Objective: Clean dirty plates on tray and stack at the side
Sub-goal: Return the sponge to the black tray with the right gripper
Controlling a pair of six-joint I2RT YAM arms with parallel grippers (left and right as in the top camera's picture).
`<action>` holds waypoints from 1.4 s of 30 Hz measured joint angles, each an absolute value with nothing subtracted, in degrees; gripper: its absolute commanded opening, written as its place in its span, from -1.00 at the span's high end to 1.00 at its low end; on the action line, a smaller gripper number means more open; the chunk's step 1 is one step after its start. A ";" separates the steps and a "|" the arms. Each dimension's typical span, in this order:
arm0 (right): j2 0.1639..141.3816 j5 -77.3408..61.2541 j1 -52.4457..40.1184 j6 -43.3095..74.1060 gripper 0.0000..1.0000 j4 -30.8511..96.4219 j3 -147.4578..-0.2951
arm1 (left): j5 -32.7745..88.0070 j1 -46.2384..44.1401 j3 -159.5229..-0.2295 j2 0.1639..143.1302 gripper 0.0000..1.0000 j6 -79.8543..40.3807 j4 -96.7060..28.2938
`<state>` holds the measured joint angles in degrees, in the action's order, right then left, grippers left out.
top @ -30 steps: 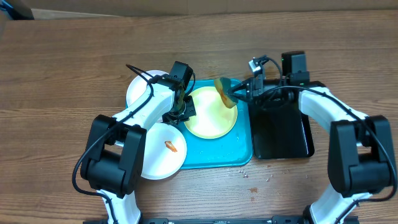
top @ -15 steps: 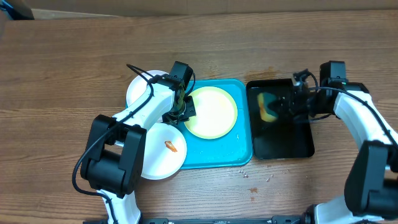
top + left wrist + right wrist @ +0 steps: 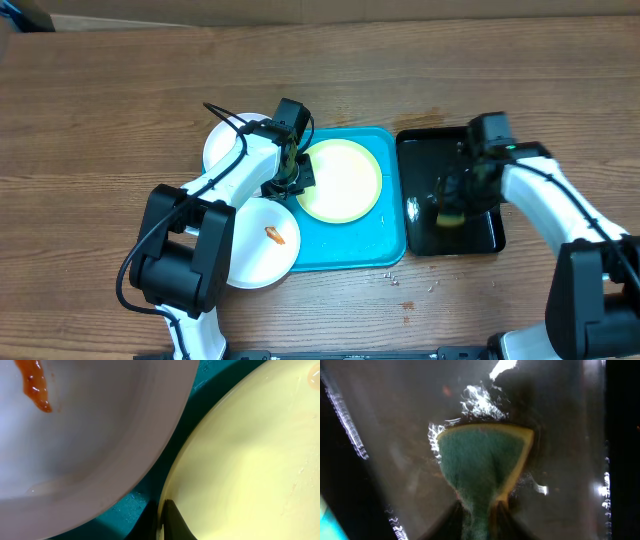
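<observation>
A plate with a light green rim (image 3: 342,180) lies on the turquoise tray (image 3: 350,245). My left gripper (image 3: 291,170) is shut on that plate's left rim; in the left wrist view one dark fingertip (image 3: 172,522) lies on the pale plate (image 3: 240,460). A white plate (image 3: 260,245) with an orange smear (image 3: 273,236) overlaps the tray's left edge and shows close up (image 3: 90,435). Another white plate (image 3: 222,145) sits behind my left arm. My right gripper (image 3: 452,205) is letting go of a green and yellow sponge (image 3: 480,460) on the black tray (image 3: 478,235).
The black tray stands right beside the turquoise tray, and its wet floor (image 3: 395,435) glistens around the sponge. A few crumbs (image 3: 400,281) lie on the wooden table in front of the trays. A box edge runs along the table's far side.
My right gripper carried the sponge off the green-rimmed plate, over to the black tray, then down onto its floor. The left arm and the plates have not moved.
</observation>
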<state>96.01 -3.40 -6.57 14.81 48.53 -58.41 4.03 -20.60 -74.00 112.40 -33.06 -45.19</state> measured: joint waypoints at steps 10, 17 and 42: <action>95.98 6.26 -10.55 16.93 0.18 43.29 -56.53 | 4.03 -20.60 -74.00 112.40 0.90 -33.04 -45.17; 95.81 6.63 -10.70 17.47 0.90 35.99 -50.74 | 4.03 -20.60 -74.00 112.40 0.91 -32.99 -45.12; 95.61 4.27 -10.79 17.78 0.77 43.11 -50.68 | 3.64 -20.60 -73.91 112.40 0.92 -32.64 -45.15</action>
<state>95.61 4.27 -10.79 17.78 43.11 -50.68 3.64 -20.60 -73.91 112.40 -32.64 -45.15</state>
